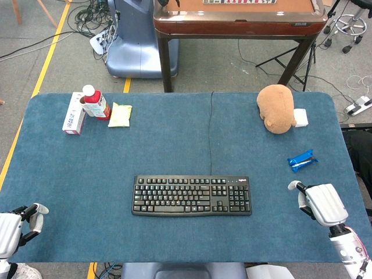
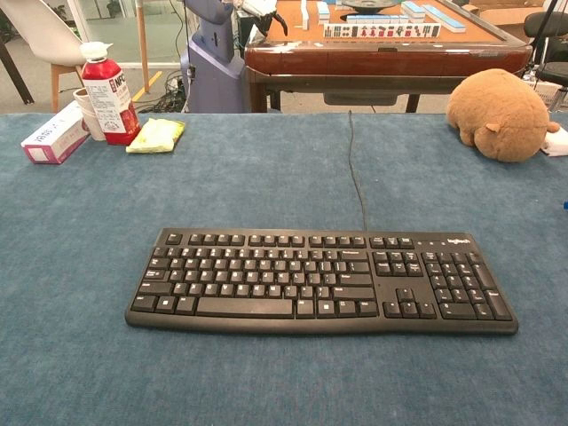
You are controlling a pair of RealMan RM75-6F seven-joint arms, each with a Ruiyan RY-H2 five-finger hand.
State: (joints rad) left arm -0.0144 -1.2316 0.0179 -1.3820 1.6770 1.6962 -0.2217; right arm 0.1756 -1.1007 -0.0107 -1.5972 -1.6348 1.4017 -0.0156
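A black keyboard (image 1: pixel 192 196) (image 2: pixel 319 284) lies at the middle of the blue table (image 1: pixel 174 145), its cable (image 1: pixel 210 133) running to the far edge. My left hand (image 1: pixel 17 225) hovers at the near left corner, fingers apart and holding nothing. My right hand (image 1: pixel 322 203) sits at the near right edge, back upward and thumb out, nothing in it. Closest to the right hand is a blue packet (image 1: pixel 302 160), a little beyond it. Neither hand shows in the chest view.
A brown plush toy (image 1: pixel 276 108) (image 2: pixel 501 114) and a white object (image 1: pixel 300 117) sit far right. Far left are a red bottle (image 1: pixel 95 103) (image 2: pixel 108 93), a white box (image 1: pixel 74 113) (image 2: pixel 56 135) and a yellow packet (image 1: pixel 120 115) (image 2: pixel 155 135). A wooden table (image 1: pixel 238 23) stands behind.
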